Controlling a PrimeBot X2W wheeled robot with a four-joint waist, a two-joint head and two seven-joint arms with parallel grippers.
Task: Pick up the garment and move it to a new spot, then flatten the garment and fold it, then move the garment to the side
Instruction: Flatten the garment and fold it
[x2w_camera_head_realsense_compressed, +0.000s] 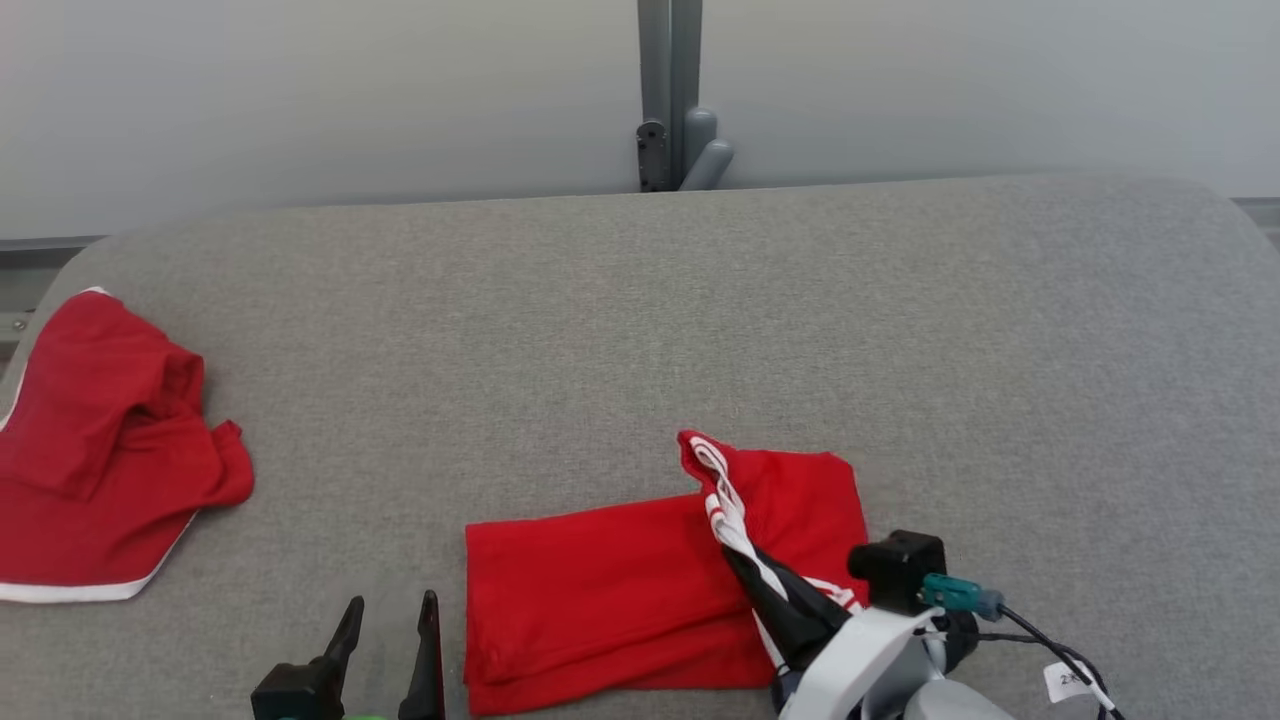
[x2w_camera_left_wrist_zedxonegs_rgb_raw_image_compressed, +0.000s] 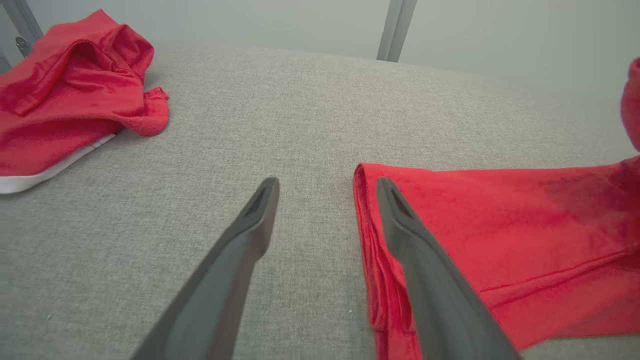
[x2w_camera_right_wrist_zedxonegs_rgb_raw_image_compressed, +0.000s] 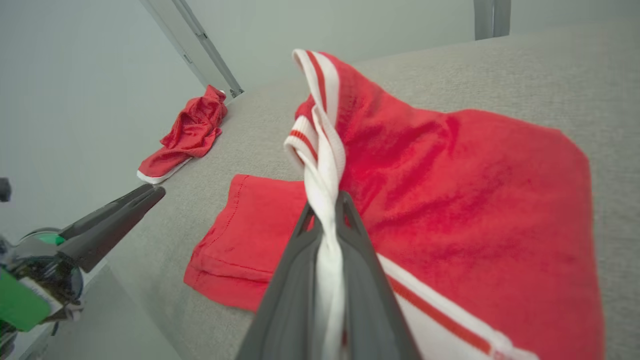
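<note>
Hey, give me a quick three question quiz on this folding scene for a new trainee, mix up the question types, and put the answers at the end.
1. True or false: the left claw is shut on cloth.
2. What does the right claw pinch? A) the striped band B) the table edge C) nothing
3. Fill in: ____ red garments lie on the table.
Key: 1 false, it stands open. 2 A. 3 two: the folded garment and a crumpled garment at the robot's left.
</note>
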